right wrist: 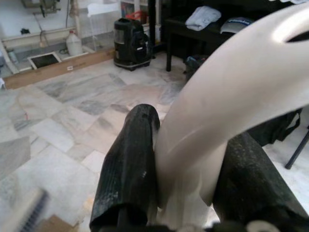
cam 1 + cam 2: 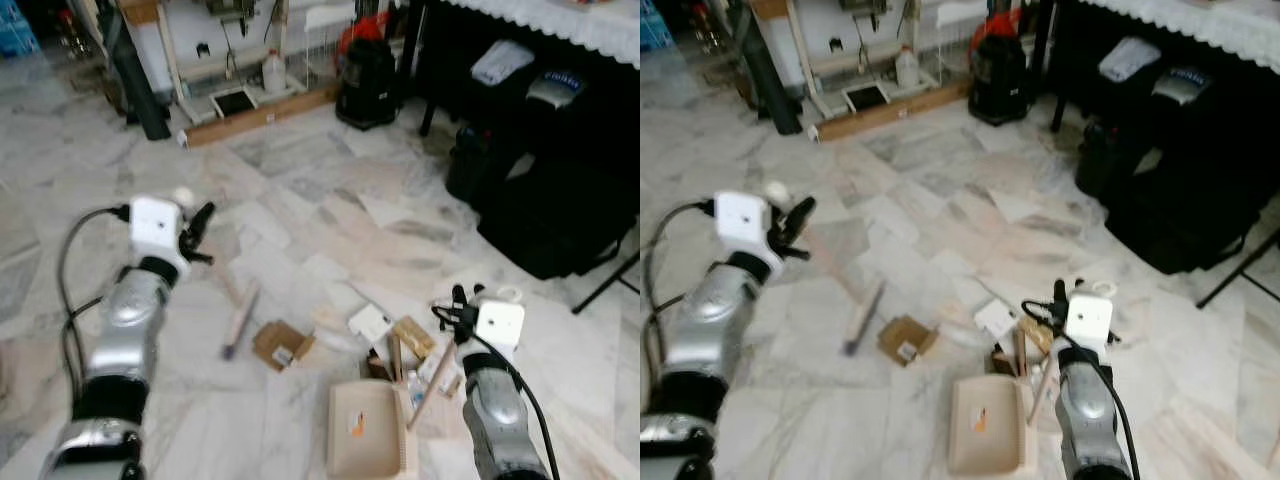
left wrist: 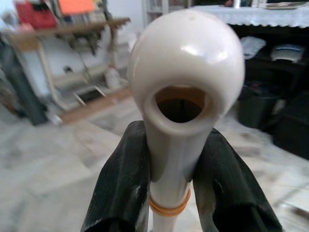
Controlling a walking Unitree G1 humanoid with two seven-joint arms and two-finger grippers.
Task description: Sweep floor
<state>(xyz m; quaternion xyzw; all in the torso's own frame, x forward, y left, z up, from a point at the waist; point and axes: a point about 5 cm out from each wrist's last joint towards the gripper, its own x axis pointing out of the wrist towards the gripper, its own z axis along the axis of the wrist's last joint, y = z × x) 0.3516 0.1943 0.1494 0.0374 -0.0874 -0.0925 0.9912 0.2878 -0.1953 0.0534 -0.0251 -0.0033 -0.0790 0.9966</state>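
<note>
The left hand (image 2: 200, 232) is pinching the white handle top of the brush (image 3: 186, 87) between its two black fingers (image 3: 120, 183); the handle's rounded end with its hanging hole is sticking up past the fingertips. From that hand the blurred brush shaft is slanting down to the marble floor (image 2: 300, 170), its bristled end (image 2: 232, 345) lying just beside a small cardboard box (image 2: 280, 343).

The right hand (image 2: 458, 305) is clamping the curved white handle of the dustpan (image 1: 227, 111) between its fingers (image 1: 128, 174). The beige dustpan tray (image 2: 368, 428) is sitting on the floor just left of the right arm, with its thin stick rising to the hand.

Between brush and dustpan, litter is lying scattered: the one brown box, one white packet (image 2: 369, 322), one tan carton (image 2: 414, 336) and a few smaller scraps too blurred to count.

Farther off, one black vacuum cleaner (image 2: 366, 82), one white jug (image 2: 273, 72) and a long wooden plank (image 2: 260, 118) are standing along the far side. Black bags (image 2: 545, 215) are crowding under a counter (image 2: 570, 20) on the right.
</note>
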